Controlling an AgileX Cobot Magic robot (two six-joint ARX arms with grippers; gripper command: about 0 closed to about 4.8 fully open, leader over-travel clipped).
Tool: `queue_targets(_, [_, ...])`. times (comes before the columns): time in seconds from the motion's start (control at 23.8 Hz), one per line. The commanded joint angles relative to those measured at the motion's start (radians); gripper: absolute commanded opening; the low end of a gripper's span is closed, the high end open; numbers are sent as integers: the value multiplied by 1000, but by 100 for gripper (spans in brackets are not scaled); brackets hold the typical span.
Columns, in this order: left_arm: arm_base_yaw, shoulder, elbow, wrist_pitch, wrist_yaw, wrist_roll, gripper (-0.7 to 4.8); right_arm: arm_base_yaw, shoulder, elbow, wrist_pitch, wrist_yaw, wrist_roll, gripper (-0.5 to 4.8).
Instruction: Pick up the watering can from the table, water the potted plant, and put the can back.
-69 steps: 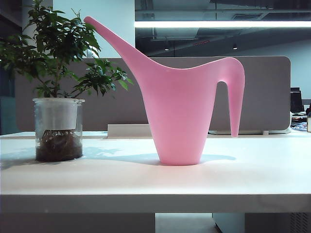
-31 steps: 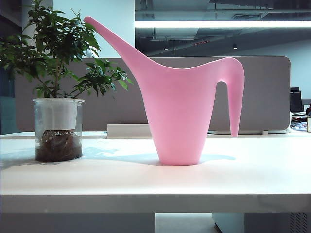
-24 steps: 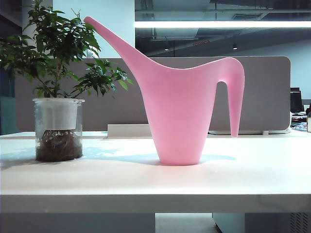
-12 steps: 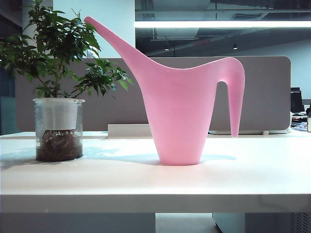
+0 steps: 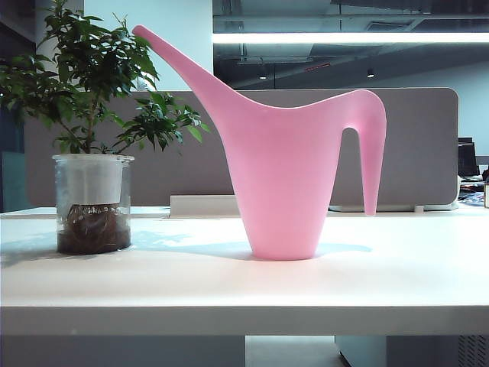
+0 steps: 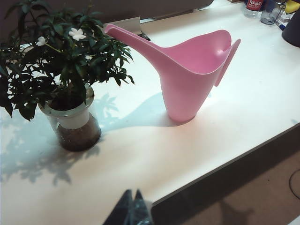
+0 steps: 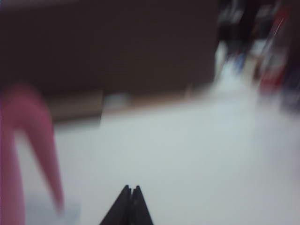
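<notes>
The pink watering can [image 5: 283,176] stands upright mid-table, spout toward the potted plant [image 5: 92,153], hook handle on the far side from it. The plant, in its clear glass pot, sits at the left of the white table [image 5: 229,290]. No gripper shows in the exterior view. In the left wrist view the can [image 6: 187,79] and the plant [image 6: 65,79] stand well beyond my left gripper [image 6: 132,193], which hovers shut and empty near the table's front edge. The right wrist view is blurred: my right gripper [image 7: 131,188] is shut and empty, with the can's handle [image 7: 42,140] off to one side, apart from it.
A grey partition panel [image 5: 420,145] runs behind the table. Bottles and cups [image 6: 262,9] stand at the far corner in the left wrist view. Bare white tabletop lies in front of the can and between can and plant.
Can and plant have stayed put in the exterior view. No earlier wrist frames are given.
</notes>
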Motion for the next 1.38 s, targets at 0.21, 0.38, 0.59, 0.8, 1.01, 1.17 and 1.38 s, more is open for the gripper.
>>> queue_targets(0.21, [1,-1,3,4,0,3,-5,5,175,414,373,-14,-212,-1])
queue_targets(0.38, [1,-1,3,3,1,3,-5,15,383,693,495,-32,-197,-1])
queue_targets(0.59, [1,-1,3,4,0,3,-5,13,684,975,474,-10,-370,-1])
queue_targets(0.8, [1,-1,3,4,1,3,-5,6,985,1052,267,-9,-356,-1])
queue_targets(1.01, [1,-1,3,3,1,3,-5,21,1252,958,249,6,-96,-1])
queue_targets(1.17, [1,-1,3,4,1,3,-5,42,1308,756,427,75,-51,-1])
queue_targets(1.38, [1,-2,3,4,1,3,-5,109,1299,461,726,72,-51,-1])
